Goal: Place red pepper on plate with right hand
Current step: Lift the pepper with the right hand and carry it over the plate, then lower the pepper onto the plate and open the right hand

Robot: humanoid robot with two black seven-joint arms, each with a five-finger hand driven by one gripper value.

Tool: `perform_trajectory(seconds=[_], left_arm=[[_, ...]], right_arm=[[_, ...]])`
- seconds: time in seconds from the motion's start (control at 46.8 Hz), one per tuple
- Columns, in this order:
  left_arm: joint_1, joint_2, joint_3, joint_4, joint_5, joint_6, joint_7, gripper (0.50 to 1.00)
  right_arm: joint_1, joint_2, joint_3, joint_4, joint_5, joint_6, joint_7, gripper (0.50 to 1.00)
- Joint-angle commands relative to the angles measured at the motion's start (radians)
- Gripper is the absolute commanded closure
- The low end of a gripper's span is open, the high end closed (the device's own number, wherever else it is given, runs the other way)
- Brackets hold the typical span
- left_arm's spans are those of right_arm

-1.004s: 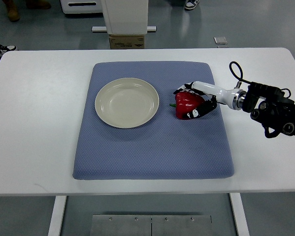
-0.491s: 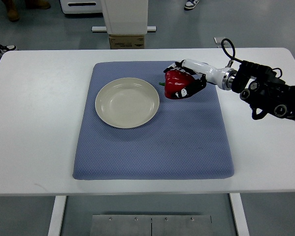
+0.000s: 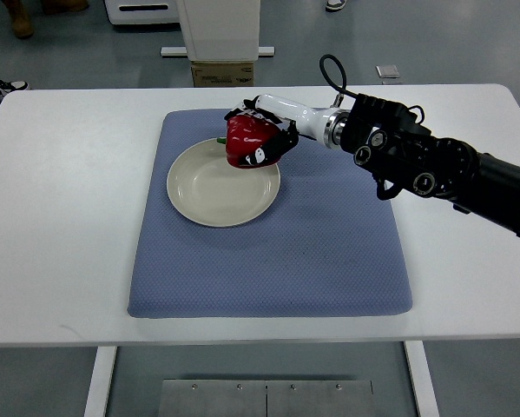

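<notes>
**Red pepper held over the plate's far edge**

We see our right hand [image 3: 261,132] reaching in from the right, its fingers wrapped around the red pepper [image 3: 246,143]. The pepper sits over the far rim of the cream plate [image 3: 214,189]; we cannot tell whether it touches. The plate lies on a blue mat [image 3: 329,252] covering the middle of a white table [image 3: 60,217]. Past the table's far edge stand a white post and a cardboard box [image 3: 223,73]. Nothing lies between pepper and plate.
</notes>
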Motion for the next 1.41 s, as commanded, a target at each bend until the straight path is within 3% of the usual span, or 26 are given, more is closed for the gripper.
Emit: perform_trajectory(seconds=[0.0,0.278,0.491,1.175,1.325,1.389], left_arm=[[0.000,0.000,0.000,0.000,0.000,0.000,0.001,0.500],[0.000,0.000,0.000,0.000,0.000,0.000,-0.001,0.500],[0.000,0.000,0.000,0.000,0.000,0.000,0.001,0.500],[0.000,0.000,0.000,0.000,0.000,0.000,0.001,0.500],[0.000,0.000,0.000,0.000,0.000,0.000,0.001,0.500],[0.000,0.000,0.000,0.000,0.000,0.000,0.001,0.500]], right_arm=[[0.005,0.006,-0.001,0.000,0.000,0.001,-0.001,1.000],[-0.010,0.006,-0.003,0.000,-0.001,0.000,0.016,1.000],[-0.031,0.006,-0.001,0.007,0.000,0.000,0.082,1.000],[-0.104,0.006,-0.001,0.000,-0.001,-0.005,0.048,1.000],[-0.100,0.006,0.002,0.004,0.000,-0.039,0.052,0.998],[-0.097,0.006,0.008,0.007,0.002,-0.043,0.055,0.869]])
